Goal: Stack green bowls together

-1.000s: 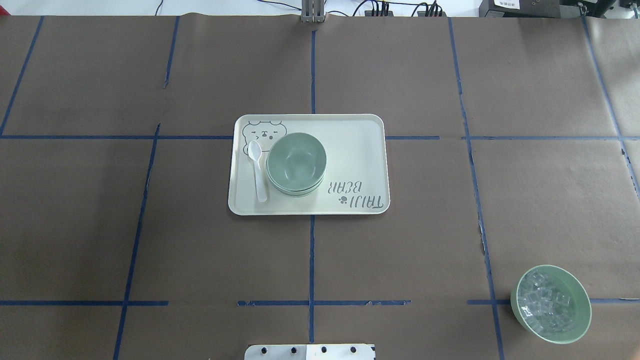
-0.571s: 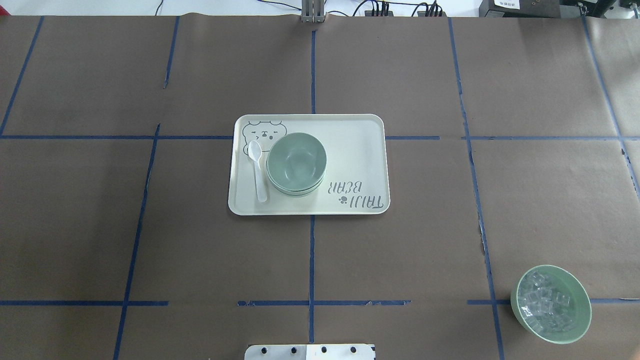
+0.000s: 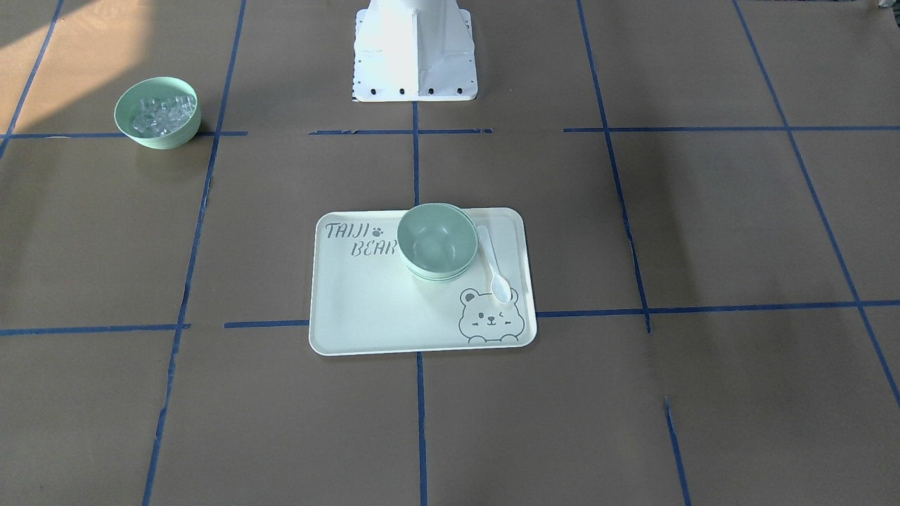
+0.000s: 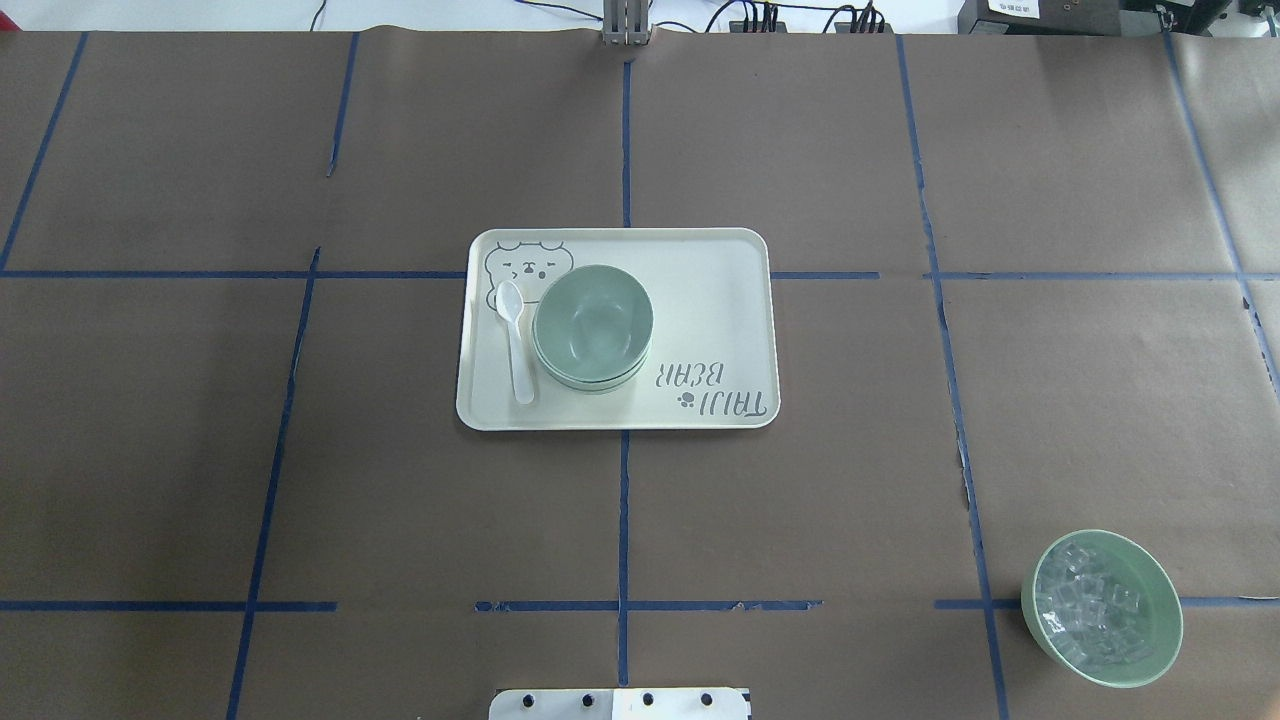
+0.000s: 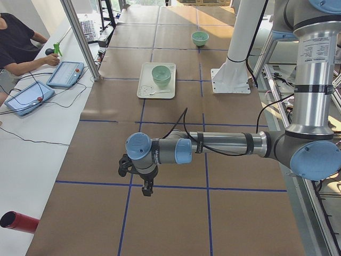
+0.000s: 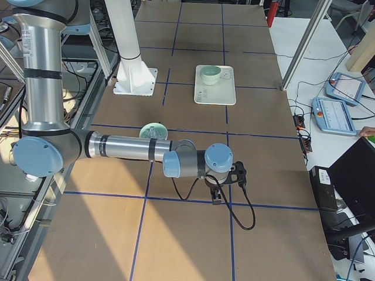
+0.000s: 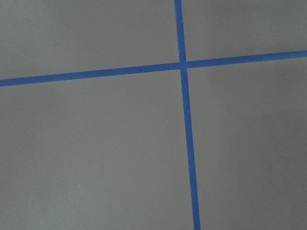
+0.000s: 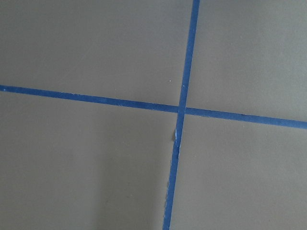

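Green bowls (image 4: 593,325) nested in one stack; you see lower rims peeking out under top bowl. Stack sits on cream bear-print tray (image 4: 712,300) at table centre, toward its bear-drawing end. White spoon (image 4: 518,352) lies in same tray, just beside stack. Separate green bowl (image 4: 1100,680) holds clear cubes (image 4: 1090,600), well apart on robot's right. Left gripper (image 5: 145,184) and right gripper (image 6: 220,193) hang over brown paper at opposite table ends, far from tray. Jaw state of either: you cannot tell.
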